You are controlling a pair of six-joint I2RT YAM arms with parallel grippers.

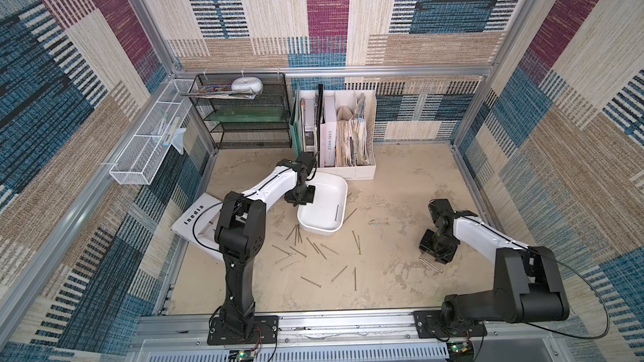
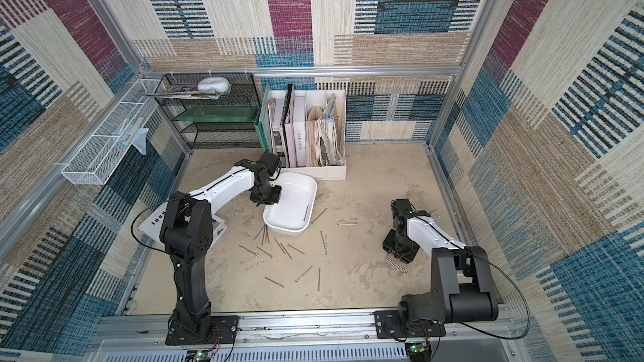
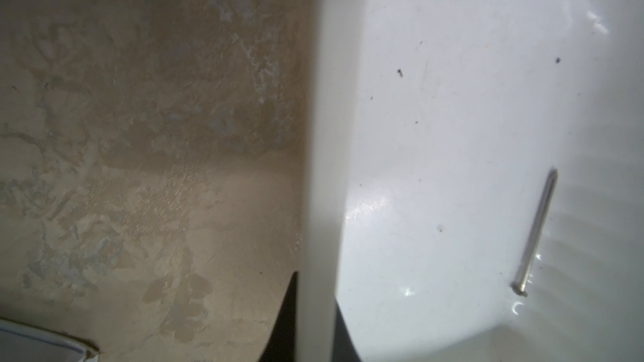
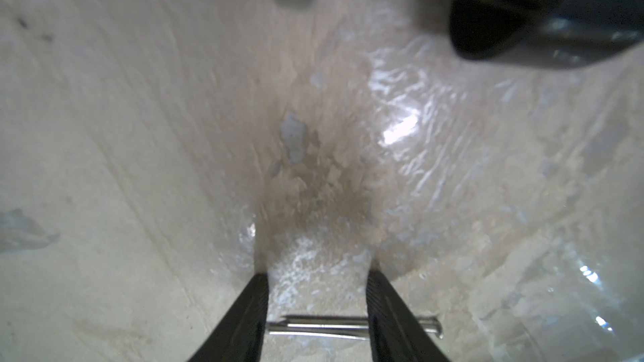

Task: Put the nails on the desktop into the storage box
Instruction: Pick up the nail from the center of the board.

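Magazine [image 1: 193,226] near storage box [image 1: 316,229] reads "Inedia"; binder spine [image 1: 328,146] perhaps "LXME SOEUR".

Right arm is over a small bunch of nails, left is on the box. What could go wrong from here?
The right gripper stands with open jaws along the bunched nails, not across them; closing may skid or scatter them. The left gripper is shut on the storage box rim; any pull could drag it into the loose nails beside it.

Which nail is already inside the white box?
The lone nail lying on the storage box floor; the other nails all lie on the desktop.
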